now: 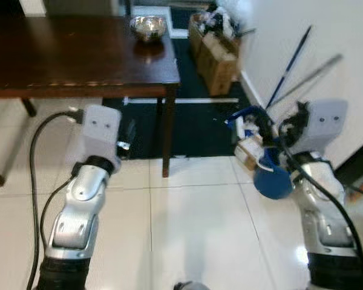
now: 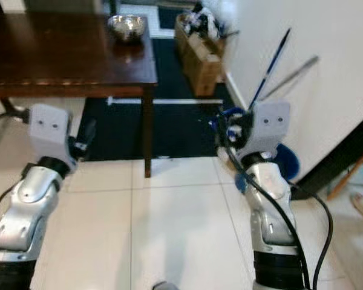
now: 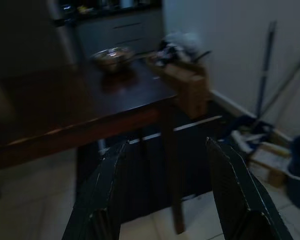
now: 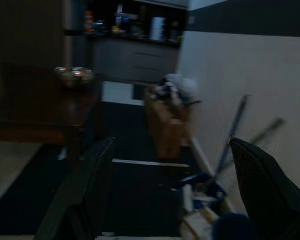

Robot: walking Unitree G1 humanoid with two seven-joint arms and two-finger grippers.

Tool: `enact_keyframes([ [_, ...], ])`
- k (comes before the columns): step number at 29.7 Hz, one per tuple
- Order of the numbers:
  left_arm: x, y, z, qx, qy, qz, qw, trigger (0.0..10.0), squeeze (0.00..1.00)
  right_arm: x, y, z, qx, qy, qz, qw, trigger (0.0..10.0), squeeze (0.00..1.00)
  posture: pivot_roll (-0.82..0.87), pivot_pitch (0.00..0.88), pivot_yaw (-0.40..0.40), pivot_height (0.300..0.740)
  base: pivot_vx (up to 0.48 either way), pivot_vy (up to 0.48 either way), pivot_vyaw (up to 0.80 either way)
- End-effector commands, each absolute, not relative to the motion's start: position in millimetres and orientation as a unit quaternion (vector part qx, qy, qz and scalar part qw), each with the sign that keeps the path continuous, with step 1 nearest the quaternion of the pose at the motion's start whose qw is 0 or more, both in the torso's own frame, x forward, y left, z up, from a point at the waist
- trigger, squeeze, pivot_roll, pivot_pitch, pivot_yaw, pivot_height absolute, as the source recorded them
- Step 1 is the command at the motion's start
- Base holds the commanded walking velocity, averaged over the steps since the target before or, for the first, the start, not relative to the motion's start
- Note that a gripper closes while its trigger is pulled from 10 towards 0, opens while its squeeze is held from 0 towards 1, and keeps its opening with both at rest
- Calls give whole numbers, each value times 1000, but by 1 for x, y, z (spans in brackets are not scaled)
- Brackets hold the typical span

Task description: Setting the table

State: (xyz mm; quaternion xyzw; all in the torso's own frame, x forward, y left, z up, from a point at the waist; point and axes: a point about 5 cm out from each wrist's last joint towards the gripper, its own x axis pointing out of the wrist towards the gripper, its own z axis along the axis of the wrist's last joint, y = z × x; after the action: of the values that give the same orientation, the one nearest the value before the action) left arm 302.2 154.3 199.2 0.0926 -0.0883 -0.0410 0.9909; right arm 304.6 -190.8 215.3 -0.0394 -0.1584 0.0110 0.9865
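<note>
Looking down, I see the big dark desk (image 1: 78,54) ahead with just one shiny metal bowl (image 1: 148,27) near its far corner. No plates or cups are on it, so I think most of the setting is left to do. A dark rug (image 1: 193,130) lies under the desk. By the wall sit a brown box of stuff (image 1: 215,57), a blue bucket (image 1: 273,181) and mop sticks (image 1: 293,57); they could block my right side. My left gripper (image 3: 165,195) and right gripper (image 4: 172,192) both have wide jaws, holding nothing.
</note>
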Motion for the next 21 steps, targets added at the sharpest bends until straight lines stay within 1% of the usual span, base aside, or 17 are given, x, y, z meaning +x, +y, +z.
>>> enact_keyframes([
  [1, 303, 156, 194, 80, -77, -44, 993, 10000, 114, 303, -192, 214, -37, -155, 8, 987, 10000, 0, -161, 0, 12, 740, 0, 0, -800],
  [3, 302, 153, 194, 70, -76, -54, 993, 10000, 82, 303, -193, 214, -37, -155, 7, 987, 10000, 0, -169, 0, 8, 740, 0, 0, -800],
  [5, 302, 152, 194, 67, -75, -59, 993, 10000, 75, 303, -193, 214, -37, -155, 7, 987, 10000, 0, -169, 0, 8, 740, 0, 0, -800],
  [12, 301, 152, 192, 79, -72, -53, 993, 10000, 90, 304, -191, 213, -36, -153, 9, 987, 10000, 0, -169, 0, 8, 740, 0, 0, -800],
  [14, 302, 155, 192, 95, -81, -38, 992, 10000, 133, 304, -184, 212, -5, -150, 41, 988, 10000, 0, -164, 0, 9, 740, 0, 0, 0],
  [16, 302, 157, 192, 104, -87, -25, 990, 10000, 141, 303, -177, 211, 28, -147, 71, 986, 10000, 0, -162, 0, 7, 740, 0, 0, 0],
  [17, 302, 157, 191, 117, -91, -17, 989, 10000, 216, 301, -171, 212, 52, -151, 95, 983, 10000, 0, -161, 0, 6, 740, 454, 0, 0],
  [21, 302, 158, 190, 122, -90, -4, 988, 10000, 227, 298, -164, 213, 54, -156, 120, 979, 10000, 0, -162, 0, 5, 740, 473, 0, 0],
])
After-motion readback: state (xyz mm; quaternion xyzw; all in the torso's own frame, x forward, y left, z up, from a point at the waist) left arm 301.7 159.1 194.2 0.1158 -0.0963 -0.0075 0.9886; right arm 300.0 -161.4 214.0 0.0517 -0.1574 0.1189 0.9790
